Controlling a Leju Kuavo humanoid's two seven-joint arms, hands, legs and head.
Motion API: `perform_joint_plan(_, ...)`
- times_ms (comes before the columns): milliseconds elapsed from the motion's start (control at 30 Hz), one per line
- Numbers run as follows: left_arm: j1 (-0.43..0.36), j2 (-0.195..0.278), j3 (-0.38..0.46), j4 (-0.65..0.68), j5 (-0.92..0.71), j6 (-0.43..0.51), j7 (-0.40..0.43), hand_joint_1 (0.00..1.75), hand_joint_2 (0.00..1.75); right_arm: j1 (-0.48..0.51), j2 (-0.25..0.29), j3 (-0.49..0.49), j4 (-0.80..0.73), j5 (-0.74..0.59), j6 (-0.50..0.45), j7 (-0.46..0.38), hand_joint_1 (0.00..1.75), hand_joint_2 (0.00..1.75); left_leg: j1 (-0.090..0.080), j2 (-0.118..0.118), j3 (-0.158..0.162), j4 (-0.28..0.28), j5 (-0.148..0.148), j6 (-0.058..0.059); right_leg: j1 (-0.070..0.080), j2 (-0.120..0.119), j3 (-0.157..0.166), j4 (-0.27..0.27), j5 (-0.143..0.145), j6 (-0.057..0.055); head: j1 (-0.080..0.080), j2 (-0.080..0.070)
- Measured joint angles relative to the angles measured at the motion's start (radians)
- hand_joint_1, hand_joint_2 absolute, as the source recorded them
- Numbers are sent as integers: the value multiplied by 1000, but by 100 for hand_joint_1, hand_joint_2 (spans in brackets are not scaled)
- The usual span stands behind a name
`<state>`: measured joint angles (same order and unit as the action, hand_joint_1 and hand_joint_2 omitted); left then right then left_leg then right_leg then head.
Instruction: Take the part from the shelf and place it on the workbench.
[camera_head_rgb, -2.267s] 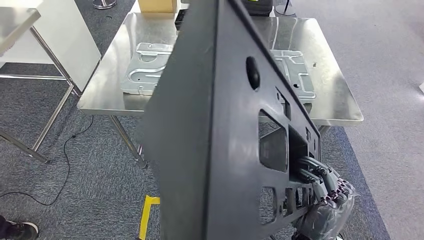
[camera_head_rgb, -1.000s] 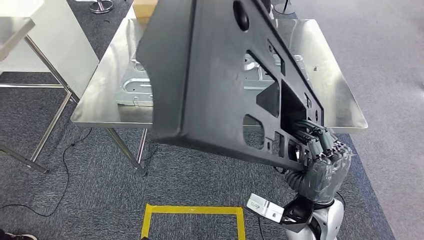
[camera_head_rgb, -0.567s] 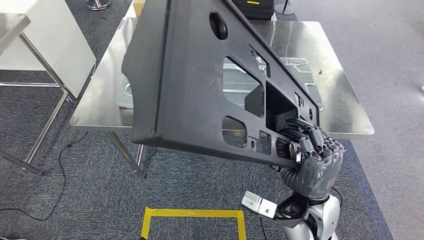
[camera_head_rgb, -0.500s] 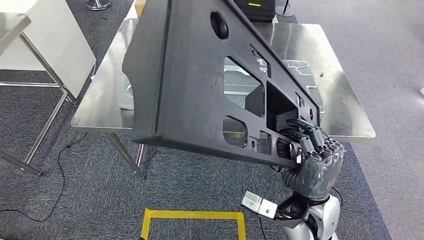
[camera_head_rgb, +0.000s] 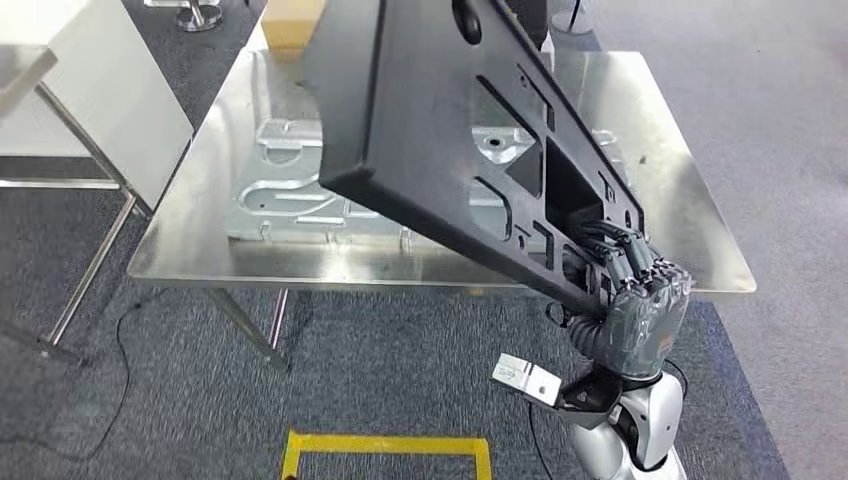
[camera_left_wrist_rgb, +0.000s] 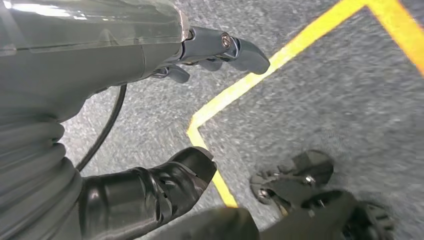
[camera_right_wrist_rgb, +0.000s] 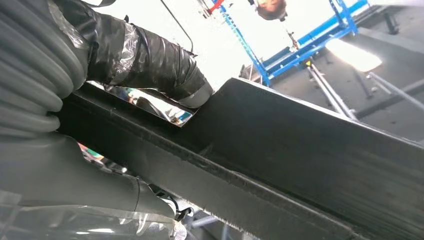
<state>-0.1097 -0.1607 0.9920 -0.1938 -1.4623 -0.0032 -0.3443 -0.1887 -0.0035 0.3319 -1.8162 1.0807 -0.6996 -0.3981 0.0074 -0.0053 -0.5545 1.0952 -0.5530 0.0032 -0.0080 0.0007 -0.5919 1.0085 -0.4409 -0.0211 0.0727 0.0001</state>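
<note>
A large black panel (camera_head_rgb: 440, 130) with several cut-outs hangs tilted in the air, its far end reaching over the steel workbench (camera_head_rgb: 680, 190). My right hand (camera_head_rgb: 630, 300) grips the panel's near lower corner, fingers hooked through a cut-out, just off the bench's front edge. In the right wrist view the taped thumb (camera_right_wrist_rgb: 150, 60) lies over the panel's edge (camera_right_wrist_rgb: 300, 165). My left hand (camera_left_wrist_rgb: 90, 55) hangs over the carpet, fingers apart and holding nothing.
Silver stamped metal plates (camera_head_rgb: 290, 190) lie on the middle of the bench under the panel. A cardboard box (camera_head_rgb: 293, 25) stands at the bench's back. A white table (camera_head_rgb: 90, 90) is at the left. Yellow tape (camera_head_rgb: 385, 442) marks the carpet near my feet.
The view has closed in on the bench. The panel, upright and close to the camera before, now tilts forward with its far end over the bench; the right hand keeps its grip.
</note>
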Motion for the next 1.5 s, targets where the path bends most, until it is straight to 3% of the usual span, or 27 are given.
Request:
perform_joint_plan(67,1,0,-1,0,0,-3,0,0,175,-11,-3,1,8,0,0,13,175,175,3,0,-75,128,-44,-6,1,-2,11,-2,-7,-6,-1,0)
perform_joint_plan(100,2,0,-1,0,0,-3,0,0,175,-14,-4,2,13,0,0,18,175,175,4,0,-111,178,-51,-10,1,-1,15,-2,-12,-6,-1,0)
perform_joint_plan(133,3,0,-1,0,0,-3,1,0,175,-15,-6,2,18,0,0,22,175,175,6,0,-135,198,-40,-13,1,0,20,-1,-18,-6,-1,0)
perform_joint_plan(167,4,0,-1,0,0,-3,1,0,175,-15,-7,2,23,0,0,25,175,175,7,0,-137,179,-9,-14,1,2,27,0,-25,-4,-1,0)
perform_joint_plan(233,5,2,-1,0,0,-3,1,0,175,-18,-10,2,30,0,0,28,175,175,8,1,-98,62,75,-11,-1,4,42,5,-41,2,-1,0)
perform_joint_plan(300,3,3,-3,0,0,-3,2,0,175,-22,-12,2,35,-2,0,31,175,175,5,0,-57,-37,112,-3,1,6,48,14,-54,13,-1,0)
perform_joint_plan(467,2,3,-5,0,-1,-3,2,0,175,-26,-17,2,41,-4,0,31,175,175,3,-1,-42,-68,109,28,-1,6,38,40,-78,40,-1,0)
perform_joint_plan(533,2,3,-6,0,-1,-3,2,0,175,-28,-19,2,42,-4,0,30,175,175,4,0,-38,-74,108,38,-4,5,-12,138,-126,48,0,0)
perform_joint_plan(600,1,3,-7,0,-1,-3,2,0,175,-28,-22,2,45,-4,0,30,175,175,2,0,-37,-73,105,43,-5,4,-87,262,-166,51,0,0)
perform_joint_plan(633,2,3,-7,0,-1,-3,2,0,175,-27,-24,2,48,-4,0,30,175,175,1,0,-35,-73,103,44,-5,4,-110,292,-163,51,0,0)
perform_joint_plan(667,3,3,-7,0,-1,-3,2,0,175,-26,-25,2,50,-4,0,30,175,175,0,-1,-32,-73,100,44,-5,4,-115,285,-141,49,0,0)
perform_joint_plan(733,3,3,-8,0,-1,-3,2,0,175,-27,-27,2,52,-5,0,30,175,175,-1,-2,-22,-73,94,42,-3,4,-71,169,-61,40,0,0)
perform_joint_plan(800,3,2,-10,0,-1,-3,2,0,175,-29,-29,2,52,-5,0,31,175,175,-3,-3,-15,-73,88,35,4,3,-21,55,-14,30,0,0)
perform_joint_plan(867,3,2,-14,0,-2,-3,2,0,175,-30,-29,2,52,-5,0,31,175,175,-5,-3,-14,-74,84,26,11,4,-8,23,-14,23,-1,0)
perform_joint_plan(967,2,2,-18,0,-2,-3,2,0,175,-31,-30,2,53,-6,0,32,175,175,-4,-2,-13,-67,73,10,4,5,1,6,-9,11,-1,0)
perform_joint_plan(1033,3,2,-19,0,-2,-3,1,0,175,-32,-30,2,53,-8,0,34,175,175,-3,-1,-47,7,30,2,-1,3,11,-5,-6,4,-2,0)
perform_joint_plan(1100,4,2,-19,0,-2,-3,1,0,175,-34,-30,2,55,-10,0,36,175,175,-1,-1,-112,135,-26,-4,0,0,13,-5,-9,0,-3,0)
perform_joint_plan(1133,4,2,-20,0,-2,-4,1,0,175,-33,-30,2,58,-10,0,36,175,175,0,-1,-136,178,-34,-6,0,0,14,-4,-10,-1,-3,0)
perform_joint_plan(1167,5,2,-20,0,-2,-4,1,0,175,-33,-30,2,59,-10,0,36,175,175,2,0,-145,186,-23,-7,0,1,15,-3,-13,-1,-3,0)
perform_joint_plan(1233,6,3,-21,0,-3,-5,1,0,175,-32,-30,2,61,-10,0,36,175,175,4,0,-107,91,47,-7,-1,3,20,1,-20,3,-4,0)
perform_joint_plan(1300,4,4,-21,0,-3,-5,1,0,175,-33,-31,2,61,-11,0,36,175,175,2,-1,-50,-31,91,0,0,5,25,5,-32,13,-3,0)
perform_joint_plan(1333,3,4,-22,0,-4,-5,0,0,175,-33,-31,2,61,-11,0,36,175,175,0,-1,-33,-64,95,6,1,5,28,5,-38,18,-3,0)
perform_joint_plan(1433,5,5,-22,0,-5,-6,0,0,175,-33,-31,2,61,-12,0,37,175,175,-2,-2,-18,-84,86,27,1,5,31,20,-35,37,-2,0)
perform_joint_plan(1500,6,5,-22,0,-6,-6,0,0,175,-34,-31,2,61,-13,0,37,175,175,0,-2,0,-88,82,41,-2,4,10,70,-53,46,-2,0)
